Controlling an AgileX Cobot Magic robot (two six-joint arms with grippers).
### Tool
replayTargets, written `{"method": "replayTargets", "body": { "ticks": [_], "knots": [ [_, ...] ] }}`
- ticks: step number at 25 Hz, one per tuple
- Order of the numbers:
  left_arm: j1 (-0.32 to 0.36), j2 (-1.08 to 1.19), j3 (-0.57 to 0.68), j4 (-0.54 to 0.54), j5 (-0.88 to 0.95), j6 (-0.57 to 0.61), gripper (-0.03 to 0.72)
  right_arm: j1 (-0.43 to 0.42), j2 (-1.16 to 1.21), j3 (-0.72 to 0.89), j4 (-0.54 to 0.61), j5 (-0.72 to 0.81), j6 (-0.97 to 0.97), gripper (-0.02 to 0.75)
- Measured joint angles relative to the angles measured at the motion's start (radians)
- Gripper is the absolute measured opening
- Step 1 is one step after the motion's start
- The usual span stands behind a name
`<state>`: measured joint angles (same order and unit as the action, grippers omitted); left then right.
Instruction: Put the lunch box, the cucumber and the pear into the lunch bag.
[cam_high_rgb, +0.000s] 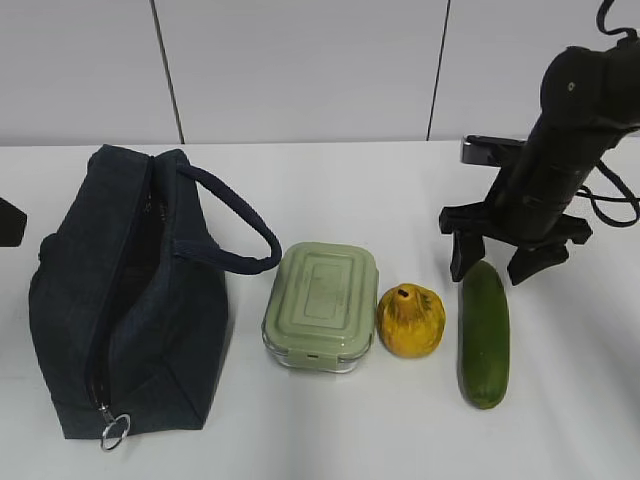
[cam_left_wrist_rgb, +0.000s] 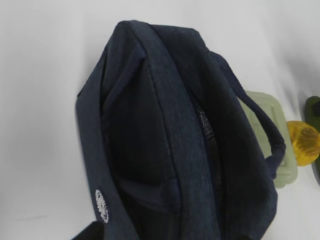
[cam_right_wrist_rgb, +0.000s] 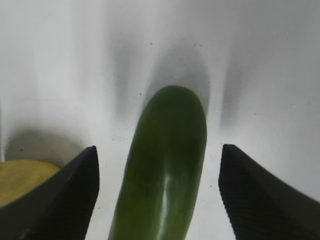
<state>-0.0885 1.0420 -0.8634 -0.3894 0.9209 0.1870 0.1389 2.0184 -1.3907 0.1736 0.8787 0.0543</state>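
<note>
Right gripper (cam_high_rgb: 495, 268) is straddling the cucumber's far end, fingers spread wide, pinching nothing.

Nearest the table's front edge, one lunch bag (cam_high_rgb: 125, 300) is lying unzipped at the left, likely ready for loading; one lunch box (cam_high_rgb: 321, 303), one pear (cam_high_rgb: 410, 320) and one cucumber (cam_high_rgb: 484, 333) are sitting in a row to its right (all outside the bag). The left gripper is partly open.

The right arm (cam_high_rgb: 560, 160) is matte black and rounded, black cables looping behind it, above two wedge-shaped black fingers (cam_right_wrist_rgb: 65, 200).
</note>
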Motion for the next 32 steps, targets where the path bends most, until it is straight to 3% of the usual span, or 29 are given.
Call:
{"method": "replayTargets", "body": {
  "ticks": [10,16,24,32],
  "knots": [
    [0.0,0.065,-0.001,-0.016,-0.016,0.029,0.454,0.0,0.073,-0.018,0.016,0.023,0.005,0.565],
    [0.0,0.076,-0.006,-0.072,-0.011,0.072,0.454,0.0,0.075,-0.02,0.021,0.023,0.005,0.393],
    [0.0,0.107,-0.006,-0.126,0.033,0.129,0.454,-0.002,0.075,-0.021,0.023,0.023,0.008,0.389],
    [0.0,0.188,-0.006,-0.111,0.054,0.145,0.434,-0.002,0.075,-0.021,0.023,0.023,0.008,0.388]
  ]
}}
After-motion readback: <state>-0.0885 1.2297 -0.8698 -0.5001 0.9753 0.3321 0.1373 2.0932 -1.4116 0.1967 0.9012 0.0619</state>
